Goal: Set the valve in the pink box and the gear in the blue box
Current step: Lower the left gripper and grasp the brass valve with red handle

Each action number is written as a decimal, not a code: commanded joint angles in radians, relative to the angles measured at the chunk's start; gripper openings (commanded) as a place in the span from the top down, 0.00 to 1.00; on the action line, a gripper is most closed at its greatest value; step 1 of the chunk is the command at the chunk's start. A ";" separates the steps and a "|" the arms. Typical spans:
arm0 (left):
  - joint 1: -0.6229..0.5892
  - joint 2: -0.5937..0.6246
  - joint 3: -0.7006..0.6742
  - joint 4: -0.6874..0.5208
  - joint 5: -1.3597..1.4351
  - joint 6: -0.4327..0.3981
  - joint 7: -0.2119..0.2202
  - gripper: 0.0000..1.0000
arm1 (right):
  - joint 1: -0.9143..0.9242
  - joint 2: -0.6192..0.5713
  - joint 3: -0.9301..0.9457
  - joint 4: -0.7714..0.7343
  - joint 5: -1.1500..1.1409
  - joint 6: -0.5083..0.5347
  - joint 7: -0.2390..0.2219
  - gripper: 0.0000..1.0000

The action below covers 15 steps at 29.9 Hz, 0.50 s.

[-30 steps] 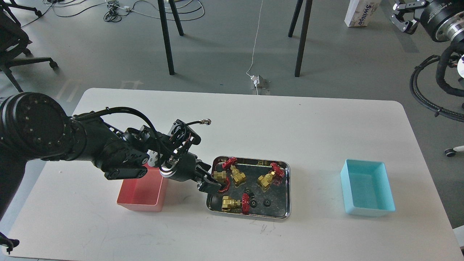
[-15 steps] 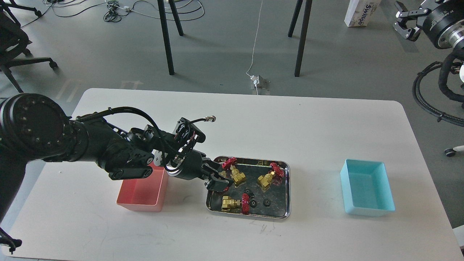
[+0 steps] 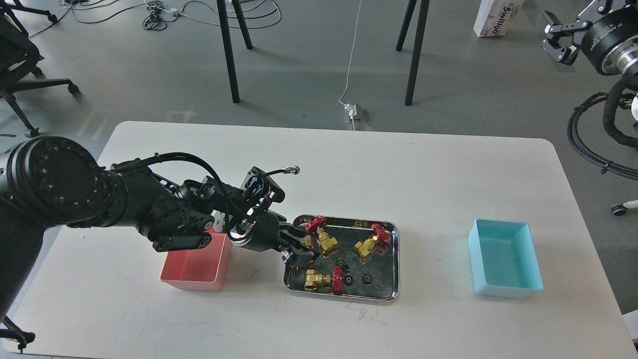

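Note:
My left gripper (image 3: 300,246) reaches into the left end of the steel tray (image 3: 395,259). Its fingers are closing around a valve (image 3: 305,241), of which only a bit of brass and red shows. Three more valves lie in the tray: one (image 3: 325,241) beside the gripper, one (image 3: 370,244) at the right, one (image 3: 319,280) at the front. Three black gears (image 3: 349,279) lie in the tray's front middle. The pink box (image 3: 194,269) stands left of the tray, partly under my left arm. The blue box (image 3: 504,257) stands far right. My right gripper (image 3: 557,36) hangs open, high at the top right, off the table.
The white table (image 3: 428,179) bears the tray and both boxes. Chair and table legs, cables and a power strip (image 3: 355,112) are on the floor behind. Black hoses (image 3: 598,129) hang at the right edge.
My left gripper moved right over the leftmost valve in the tray and its fingers began to close around it. My right gripper shifted slightly at the top right.

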 commanded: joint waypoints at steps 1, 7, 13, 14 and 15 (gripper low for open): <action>0.013 0.001 0.001 0.004 0.006 0.023 0.000 0.45 | -0.001 0.000 0.000 0.000 0.000 0.000 0.000 0.00; 0.013 0.003 -0.001 0.004 0.017 0.029 0.000 0.59 | -0.003 -0.002 0.000 0.000 0.000 0.000 0.002 0.00; 0.012 0.003 -0.002 0.004 0.033 0.029 0.000 0.76 | -0.010 -0.002 0.000 0.002 0.000 0.000 0.000 0.00; 0.012 0.004 -0.002 0.004 0.041 0.029 0.000 0.80 | -0.013 0.000 0.000 0.002 0.000 0.000 0.002 0.00; 0.012 0.004 -0.007 0.004 0.046 0.029 0.000 0.85 | -0.015 -0.002 0.001 0.002 0.000 0.000 0.002 0.00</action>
